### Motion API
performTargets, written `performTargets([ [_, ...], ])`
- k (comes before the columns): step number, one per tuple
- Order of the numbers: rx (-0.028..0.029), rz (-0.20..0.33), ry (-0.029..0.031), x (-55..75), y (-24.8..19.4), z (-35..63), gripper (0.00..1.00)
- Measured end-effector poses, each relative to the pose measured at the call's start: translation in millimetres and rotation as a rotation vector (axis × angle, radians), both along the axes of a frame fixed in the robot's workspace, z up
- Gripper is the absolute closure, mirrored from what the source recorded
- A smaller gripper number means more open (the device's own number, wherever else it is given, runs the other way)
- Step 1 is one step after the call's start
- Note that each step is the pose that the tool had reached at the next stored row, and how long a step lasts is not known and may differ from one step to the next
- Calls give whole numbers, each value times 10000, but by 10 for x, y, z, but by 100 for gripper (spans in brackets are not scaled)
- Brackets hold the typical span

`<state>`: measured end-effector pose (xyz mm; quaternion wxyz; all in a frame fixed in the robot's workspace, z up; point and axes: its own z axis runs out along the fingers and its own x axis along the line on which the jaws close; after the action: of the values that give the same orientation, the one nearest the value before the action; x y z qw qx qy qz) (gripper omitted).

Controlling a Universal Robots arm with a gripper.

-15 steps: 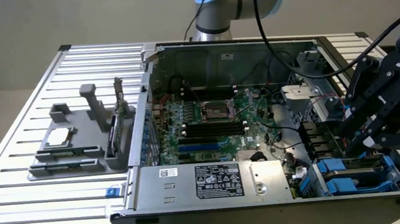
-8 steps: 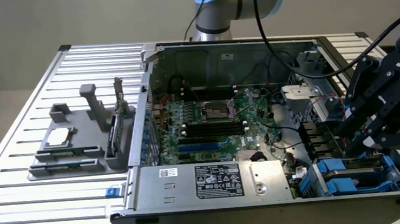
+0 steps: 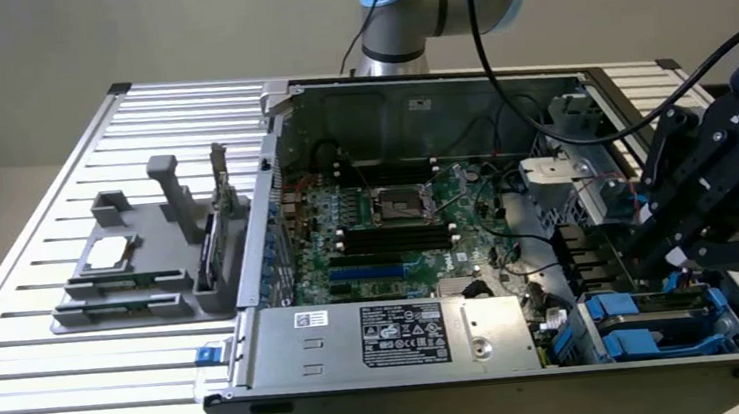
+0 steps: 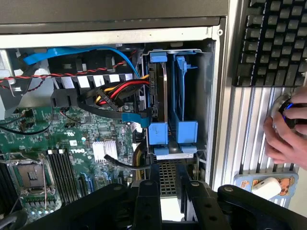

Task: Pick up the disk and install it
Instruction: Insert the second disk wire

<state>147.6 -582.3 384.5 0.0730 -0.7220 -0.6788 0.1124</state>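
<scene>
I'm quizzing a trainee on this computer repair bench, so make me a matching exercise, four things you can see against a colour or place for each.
Things:
1. drive bay clips
2. motherboard
3. power supply box
4. keyboard

Descriptions:
A. green
B. black, outside the case
C. blue
D. silver with a label, along the case's front edge

Pairs: 1-C, 2-A, 3-D, 4-B

Exterior view: high and set back, looking down over the slatted table (image 3: 29,297) into the open computer case (image 3: 259,176).
Wrist view: close above the blue drive bays (image 4: 172,129), facing down past the hand (image 4: 168,191).
Shared: motherboard (image 3: 385,226), drive bays beside it.
</scene>
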Motion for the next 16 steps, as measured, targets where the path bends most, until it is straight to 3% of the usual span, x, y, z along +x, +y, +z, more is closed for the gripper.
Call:
performTargets([
  [2,0,0,0,0,37,-1,73],
  [5,0,2,-17,4,126,-1,73],
  [8,1,4,-97,41,135,-1,73],
  [16,2,17,-758,81,136,-23,73],
])
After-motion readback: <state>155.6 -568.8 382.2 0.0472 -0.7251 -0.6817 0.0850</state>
